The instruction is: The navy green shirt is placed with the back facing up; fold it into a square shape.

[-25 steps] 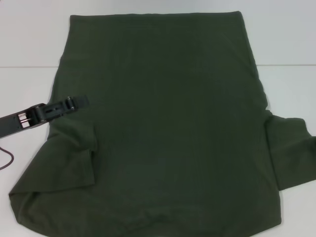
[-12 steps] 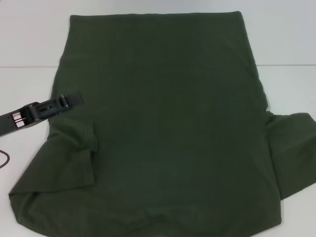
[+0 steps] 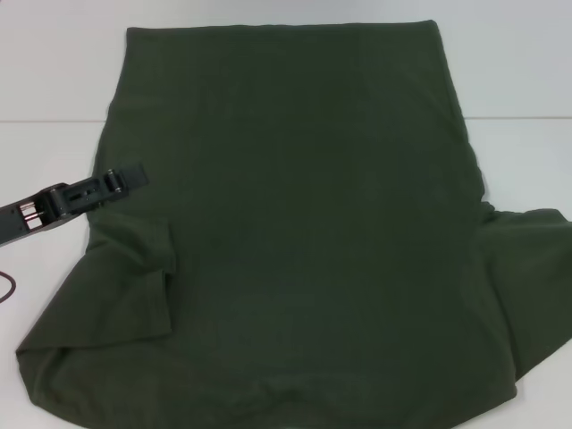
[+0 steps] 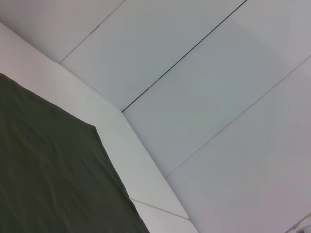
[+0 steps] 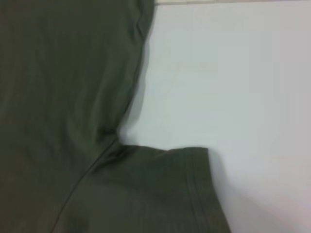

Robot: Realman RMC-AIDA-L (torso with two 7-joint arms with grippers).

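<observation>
Green shirt point(image 3: 295, 232) lies flat, covering most of the white table point(image 3: 54, 80). Left claw point(image 3: 121, 177) sits at its nine o'clock edge; it pinches nothing.

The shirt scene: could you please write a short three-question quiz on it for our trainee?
1. True or false: the shirt is already folded into a square.
2. Which gripper shows in the head view? A) left B) right C) both
3. Fill in: the left gripper is at the shirt's ____ edge, seen from the head camera.

Key: 1. False, it lies spread on the white table, one sleeve out. 2. A. 3. left.
</observation>
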